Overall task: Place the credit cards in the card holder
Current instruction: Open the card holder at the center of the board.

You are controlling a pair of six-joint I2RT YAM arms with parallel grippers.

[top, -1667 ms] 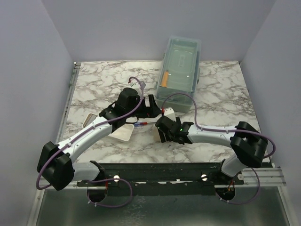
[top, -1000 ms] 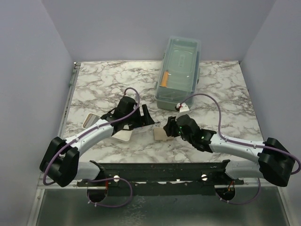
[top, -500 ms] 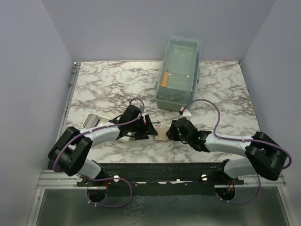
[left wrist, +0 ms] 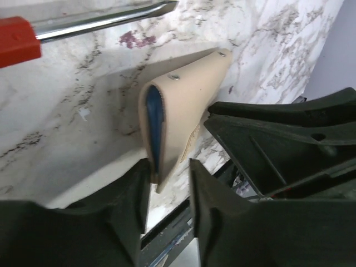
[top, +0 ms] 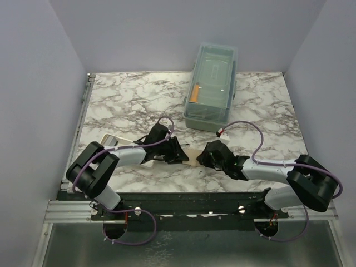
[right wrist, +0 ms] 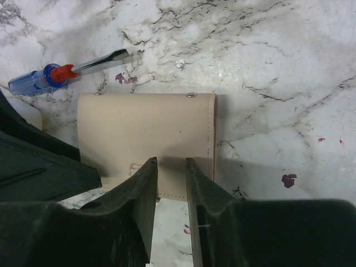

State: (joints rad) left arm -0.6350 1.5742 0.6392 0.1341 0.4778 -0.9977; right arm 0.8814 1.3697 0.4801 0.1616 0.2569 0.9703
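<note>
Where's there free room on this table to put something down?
Bare marble tabletop left of the clear lidded box, and to its right up to the wall. Crowded front centre: left pincer, right pincer, card holder and screwdriver.

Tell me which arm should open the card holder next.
Left, probably. The left gripper straddles the card holder at the end where its blue lining shows, so it could part a flap. The right gripper only sits over the flat outer face.
</note>
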